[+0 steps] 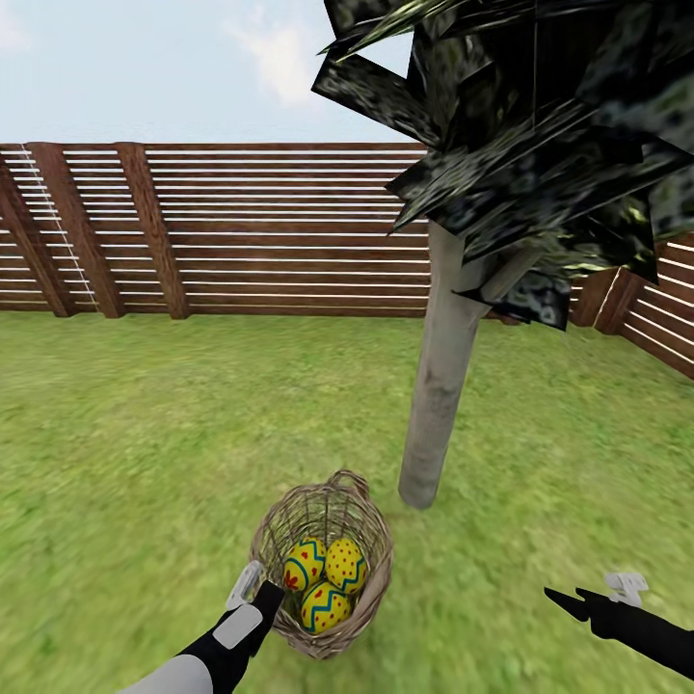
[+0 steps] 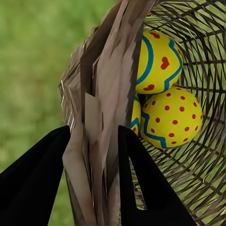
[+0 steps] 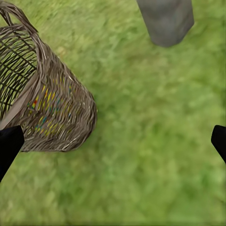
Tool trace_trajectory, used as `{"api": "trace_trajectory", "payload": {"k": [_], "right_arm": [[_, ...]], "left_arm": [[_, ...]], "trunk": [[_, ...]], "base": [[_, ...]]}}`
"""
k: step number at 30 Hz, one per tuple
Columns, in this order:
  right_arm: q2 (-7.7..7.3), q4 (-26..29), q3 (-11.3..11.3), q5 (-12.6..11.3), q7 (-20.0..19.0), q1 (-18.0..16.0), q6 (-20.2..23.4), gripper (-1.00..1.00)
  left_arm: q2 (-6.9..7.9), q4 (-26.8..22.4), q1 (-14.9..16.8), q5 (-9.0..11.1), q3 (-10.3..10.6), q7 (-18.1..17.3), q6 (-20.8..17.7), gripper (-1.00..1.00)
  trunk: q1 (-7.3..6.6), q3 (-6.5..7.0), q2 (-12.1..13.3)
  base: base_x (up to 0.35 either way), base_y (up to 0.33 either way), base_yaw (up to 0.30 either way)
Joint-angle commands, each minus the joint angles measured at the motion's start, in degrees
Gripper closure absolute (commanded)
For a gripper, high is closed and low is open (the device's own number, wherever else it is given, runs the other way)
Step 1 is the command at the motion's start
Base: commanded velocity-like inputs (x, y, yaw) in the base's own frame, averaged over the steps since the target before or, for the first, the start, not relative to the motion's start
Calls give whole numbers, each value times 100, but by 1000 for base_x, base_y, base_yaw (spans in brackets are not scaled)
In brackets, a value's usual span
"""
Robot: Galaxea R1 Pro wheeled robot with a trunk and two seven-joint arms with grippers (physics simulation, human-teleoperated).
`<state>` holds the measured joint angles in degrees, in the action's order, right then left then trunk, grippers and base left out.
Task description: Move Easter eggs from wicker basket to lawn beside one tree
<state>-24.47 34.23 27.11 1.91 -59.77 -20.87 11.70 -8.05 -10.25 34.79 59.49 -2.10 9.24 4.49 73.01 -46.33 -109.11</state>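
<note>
From the head view, the wicker basket (image 1: 323, 569) sits on the lawn (image 1: 125, 453) just beside the foot of the tree (image 1: 439, 386), whose pale trunk rises into dark jagged foliage before the brown slatted fence (image 1: 241, 231). The basket leans toward the robot, its mouth open to the camera, and the three Easter eggs (image 1: 325, 578) lie clustered inside, touching one another. The left gripper (image 1: 258, 593) reaches up from below on a black and grey arm and meets the near left rim; the right gripper (image 1: 576, 602) hangs over bare grass well to the right, its two dark fingers pointing left and apart. The left wrist view gives what the head camera cannot: the two black fingers (image 2: 150, 183) stand on either side of the basket wall (image 2: 101, 117), one outside and one inside, closed on the woven twigs. Past them the eggs (image 2: 172, 117) show close, yellow with blue zigzag bands, one with red dots, another with red hearts, a third half hidden behind the rim. The right wrist view looks down at the basket (image 3: 52, 113) from outside, egg colours glinting through the weave, with the trunk base (image 3: 165, 21) near it; the fingertips (image 3: 9, 143) sit at opposite edges, spread wide and holding nothing.
</note>
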Motion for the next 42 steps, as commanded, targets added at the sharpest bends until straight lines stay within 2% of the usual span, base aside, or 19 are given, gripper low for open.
{"api": "trace_trajectory", "payload": {"k": [1,8,18,26,36,37,42], "right_arm": [[4,5,29,20,-35,-5,51,-100],[4,5,31,20,-35,-5,51,-100],[4,-1,25,20,-35,-5,51,-100],[4,3,22,20,-35,-5,51,-100],[4,2,22,20,-35,-5,51,-100],[4,4,22,20,-35,-5,51,-100],[4,0,22,20,-35,-5,51,-100]], "left_arm": [[-4,-12,2,2,-18,17,8,100],[-4,-21,1,2,-18,17,8,100],[-4,-21,3,2,-18,17,8,100],[-4,-21,1,2,-18,17,8,100],[-3,-21,1,2,-18,17,8,100],[-4,-21,1,2,-18,17,8,-100],[5,-21,1,2,-18,17,8,-100]], "trunk": [[-1,-5,-3],[-1,-5,-3],[219,-184,-404],[329,-274,-604],[329,-274,-604],[329,-274,-604],[329,-274,-604]], "base": [[0,0,0],[54,-47,0],[0,0,0],[0,0,0],[0,0,0],[0,0,0],[0,0,0]]}}
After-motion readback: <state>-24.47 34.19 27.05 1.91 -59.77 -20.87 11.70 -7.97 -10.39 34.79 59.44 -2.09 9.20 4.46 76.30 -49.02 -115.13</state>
